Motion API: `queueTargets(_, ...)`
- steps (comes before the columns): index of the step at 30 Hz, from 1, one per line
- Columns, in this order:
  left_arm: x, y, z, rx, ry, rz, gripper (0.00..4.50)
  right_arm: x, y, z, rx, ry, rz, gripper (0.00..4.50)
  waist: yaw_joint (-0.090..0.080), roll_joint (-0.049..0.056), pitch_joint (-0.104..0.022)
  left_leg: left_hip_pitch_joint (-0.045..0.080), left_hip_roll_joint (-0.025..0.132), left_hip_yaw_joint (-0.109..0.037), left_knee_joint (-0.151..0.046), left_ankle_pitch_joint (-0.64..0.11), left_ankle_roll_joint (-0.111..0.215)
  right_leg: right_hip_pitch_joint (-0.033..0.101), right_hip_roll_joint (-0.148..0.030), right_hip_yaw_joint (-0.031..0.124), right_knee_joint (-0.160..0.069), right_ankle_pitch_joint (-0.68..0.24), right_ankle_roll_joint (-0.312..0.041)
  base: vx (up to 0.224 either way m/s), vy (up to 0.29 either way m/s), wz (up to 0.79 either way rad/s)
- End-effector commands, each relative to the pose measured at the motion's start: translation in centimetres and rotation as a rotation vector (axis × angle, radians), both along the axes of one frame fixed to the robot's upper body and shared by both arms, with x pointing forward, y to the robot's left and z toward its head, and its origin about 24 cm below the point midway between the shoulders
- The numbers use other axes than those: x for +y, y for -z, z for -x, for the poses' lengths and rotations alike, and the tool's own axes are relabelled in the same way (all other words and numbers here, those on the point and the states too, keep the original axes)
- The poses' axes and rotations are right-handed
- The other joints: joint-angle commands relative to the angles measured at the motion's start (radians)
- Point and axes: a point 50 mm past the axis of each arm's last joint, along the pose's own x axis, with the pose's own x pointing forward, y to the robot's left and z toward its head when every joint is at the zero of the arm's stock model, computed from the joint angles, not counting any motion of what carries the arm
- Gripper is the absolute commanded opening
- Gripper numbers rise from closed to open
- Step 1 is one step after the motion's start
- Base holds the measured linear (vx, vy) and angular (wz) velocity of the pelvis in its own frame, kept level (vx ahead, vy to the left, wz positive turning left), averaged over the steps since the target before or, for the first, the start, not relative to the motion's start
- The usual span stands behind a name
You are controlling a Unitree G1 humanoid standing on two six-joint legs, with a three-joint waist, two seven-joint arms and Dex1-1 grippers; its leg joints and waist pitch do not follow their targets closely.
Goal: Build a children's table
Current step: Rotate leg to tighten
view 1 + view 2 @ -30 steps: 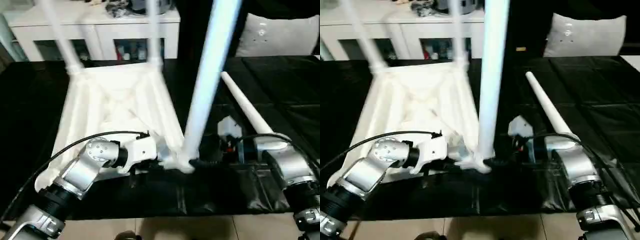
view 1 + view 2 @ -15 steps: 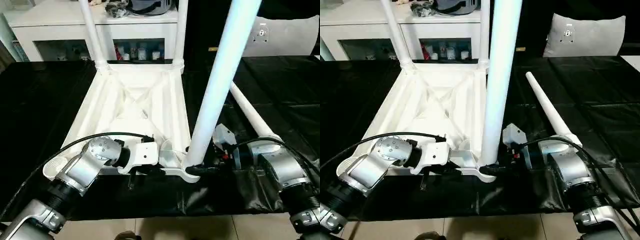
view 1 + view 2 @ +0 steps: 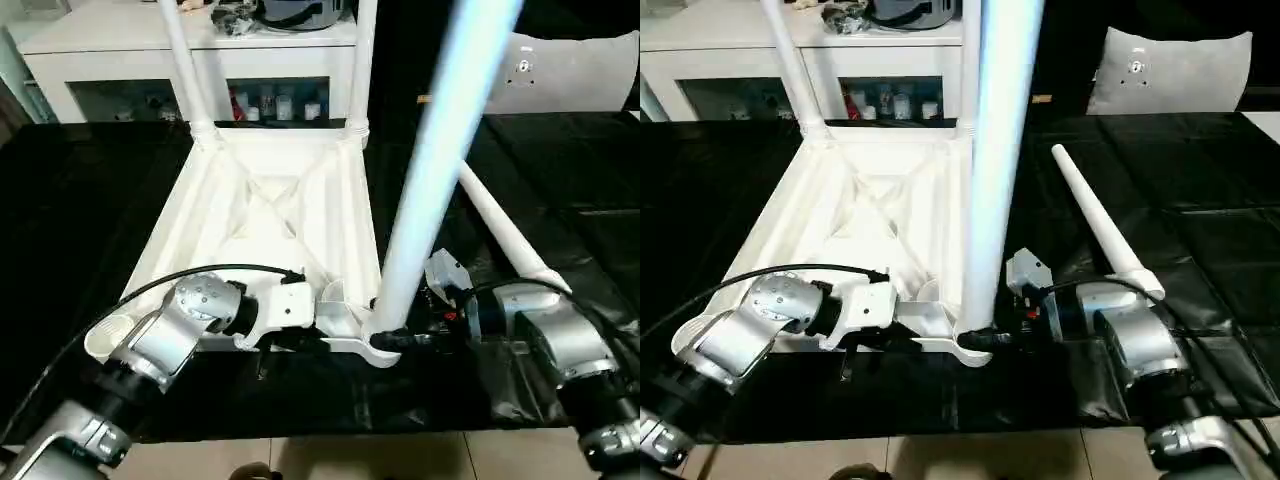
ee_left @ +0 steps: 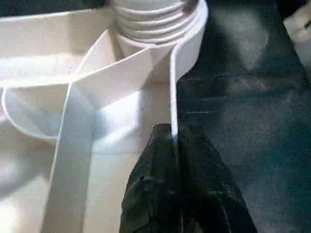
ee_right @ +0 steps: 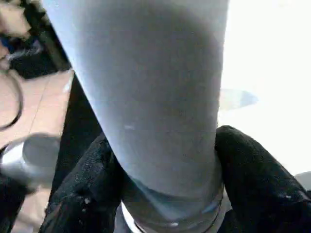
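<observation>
Right claw [image 5: 160, 194] squeezes tall leg [image 3: 1000, 150] low down, at tabletop [image 3: 860, 215] corner, 5 o'clock. Left claw [image 4: 174, 145] pinches rim tight. Keep leg straight, push down gently.

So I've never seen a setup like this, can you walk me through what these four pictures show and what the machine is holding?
This is a humanoid robot with two silver arms, each ending in a gripper of two black fingers. Two pictures come from cameras in its head, looking down over its arms. The other two come from a camera on each wrist, looking along that gripper's fingers.

On a black table lies an upside-down white tabletop. Two legs stand in its far corner sockets, and a spare leg lies loose on the black surface.

The left gripper pinches the tabletop's thin edge wall. The right gripper clasps the base of an upright leg, which stands in the near right corner socket. The near left socket is empty.
</observation>
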Motion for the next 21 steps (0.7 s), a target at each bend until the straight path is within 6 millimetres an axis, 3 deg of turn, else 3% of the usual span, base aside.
queueTargets(1,-1.3,-1.2,-0.7,-0.053,-0.134,0.081,0.00,1.7,1.2,-0.4,0.024,0.112,0.001,2.58,-0.008,-0.012,-0.064,0.012,0.042,-0.015,-0.078,-0.310,0.031,0.045,-0.063,0.049,-0.075,-0.443,-0.166,0.000,0.000,0.00)
queueTargets(3,-1.5,-1.3,-0.7,-0.048,-0.179,0.098,0.00,2.1,1.6,-0.8,0.027,0.180,-0.003,2.58,-0.026,-0.012,-0.060,0.009,0.035,-0.021,-0.078,-0.340,0.017,0.050,-0.065,0.039,-0.086,-0.537,-0.125,0.000,0.000,0.00)
queueTargets(4,-2.0,-1.5,-0.9,-0.048,-0.268,0.129,0.00,3.1,2.2,-1.4,0.038,0.287,-0.016,2.57,-0.040,-0.021,-0.057,0.003,0.030,-0.024,-0.077,-0.355,0.017,0.052,-0.063,0.031,-0.097,-0.593,-0.089,-0.051,0.007,-0.12)
queueTargets(5,-2.0,-1.5,-0.9,-0.048,-0.268,0.129,0.00,3.1,2.2,-1.4,0.038,0.287,-0.016,2.57,-0.047,-0.017,-0.059,0.007,0.031,-0.025,-0.075,-0.365,0.008,0.049,-0.066,0.030,-0.094,-0.609,-0.084,0.000,0.000,0.00)
queueTargets(6,-2.5,-1.7,-1.0,-0.053,-0.325,0.147,0.00,3.8,2.4,-1.8,0.051,0.345,-0.030,2.57,-0.070,-0.022,-0.054,0.010,0.022,-0.028,-0.065,-0.393,0.009,0.044,-0.064,0.013,-0.114,-0.688,-0.045,0.000,0.000,0.00)
queueTargets(8,-3.1,-2.1,-1.5,-0.087,-0.400,0.167,0.00,4.7,2.5,-2.4,0.093,0.427,-0.065,2.57,-0.086,-0.017,-0.054,0.011,0.020,-0.032,-0.063,-0.404,0.013,0.043,-0.063,0.004,-0.125,-0.699,-0.026,0.000,0.000,0.00)
queueTargets(11,-3.6,-2.8,-2.3,-0.123,-0.513,0.182,0.00,5.4,2.7,-3.2,0.136,0.541,-0.071,2.56,-0.108,-0.007,-0.056,0.014,0.029,-0.040,-0.068,-0.449,0.023,0.049,-0.058,-0.014,-0.132,-0.639,-0.028,0.000,0.000,0.00)
queueTargets(15,-4.5,-3.0,-2.7,-0.153,-0.597,0.160,0.00,5.6,3.6,-3.7,0.190,0.686,-0.031,2.55,-0.131,0.001,-0.051,0.024,0.038,-0.053,-0.081,-0.562,0.010,0.055,-0.060,-0.024,-0.132,-0.574,-0.041,0.000,0.000,0.00)
queueTargets(17,-4.6,-2.9,-2.6,-0.155,-0.598,0.146,0.00,5.5,3.7,-3.6,0.175,0.678,-0.031,2.55,-0.133,0.002,-0.050,0.025,0.035,-0.052,-0.080,-0.568,0.010,0.052,-0.065,-0.021,-0.134,-0.585,-0.041,0.000,0.000,0.00)
queueTargets(18,-4.5,-2.9,-2.5,-0.154,-0.599,0.141,0.00,5.3,3.6,-3.5,0.163,0.671,-0.039,2.89,-0.132,-0.003,-0.053,0.025,0.029,-0.049,-0.076,-0.543,0.013,0.050,-0.071,-0.015,-0.135,-0.595,-0.047,0.000,0.000,0.00)
queueTargets(19,-4.5,-2.9,-2.5,-0.154,-0.603,0.138,0.00,5.1,3.5,-3.5,0.149,0.667,-0.041,2.89,-0.131,-0.004,-0.054,0.022,0.027,-0.048,-0.075,-0.527,0.016,0.050,-0.072,-0.013,-0.134,-0.593,-0.050,0.000,0.000,0.00)
queueTargets(20,-4.4,-2.8,-2.5,-0.156,-0.609,0.132,0.00,4.7,3.4,-3.5,0.127,0.661,-0.043,3.10,-0.129,0.000,-0.055,0.018,0.028,-0.047,-0.076,-0.505,0.021,0.052,-0.073,-0.009,-0.131,-0.579,-0.059,0.000,0.000,0.00)
queueTargets(21,-4.3,-2.8,-2.6,-0.157,-0.613,0.128,0.00,4.1,3.2,-3.4,0.108,0.660,-0.044,3.27,-0.123,-0.002,-0.058,0.016,0.030,-0.045,-0.077,-0.482,0.028,0.051,-0.072,-0.003,-0.127,-0.548,-0.070,0.000,0.000,0.00)
